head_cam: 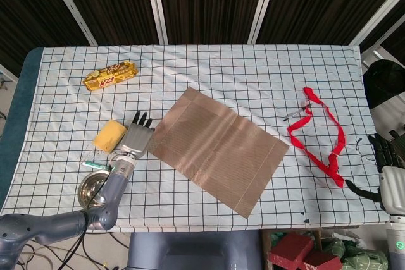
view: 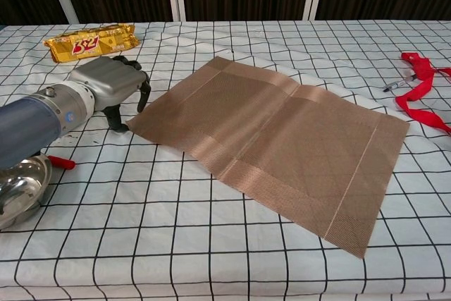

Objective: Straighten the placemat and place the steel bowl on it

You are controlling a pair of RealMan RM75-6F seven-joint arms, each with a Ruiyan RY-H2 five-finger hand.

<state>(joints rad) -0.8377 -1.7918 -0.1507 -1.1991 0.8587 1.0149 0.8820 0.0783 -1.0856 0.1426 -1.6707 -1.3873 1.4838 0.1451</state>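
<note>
Far left, at the counter's (head_cam: pixel 266 55) near edge: steel bowl (head_cam: pixel 92 189), upright, tucked at about 7 o'clock from the left hand (head_cam: pixel 135 141) and partly hidden behind that arm in the head view; seen clear of the fingers in the chest view (view: pixel 21 187). Just beyond the bowl, a small red-and-green pen-like item (head_cam: pixel 95 165), too small to identify. Yellow sponge (head_cam: pixel 108 135) at 9 o'clock of the left hand, just beside it. Farther back, at 11 o'clock, a yellow snack packet (head_cam: pixel 111 74) lying flat, well apart from everything else.

Left hand palm down on the checked cloth, fingers (view: pixel 143 94) curled downward at the placemat's (head_cam: pixel 218 148) left corner; fingertips at or on the mat's edge, grasping nothing that can be made out, and actual contact cannot be confirmed. Placemat at 3 o'clock from that hand, brown, flat, skewed against the grid lines, near corner reaching toward the counter's front edge.

Right of the mat, at 2 o'clock from its centre: red ribbon (head_cam: pixel 323 137) in a loose loop, with a small metal piece (head_cam: pixel 295 115) at its left end. Far right, off the counter's edge: right hand (head_cam: pixel 391 175), fingers spread and released, holding nothing.
</note>
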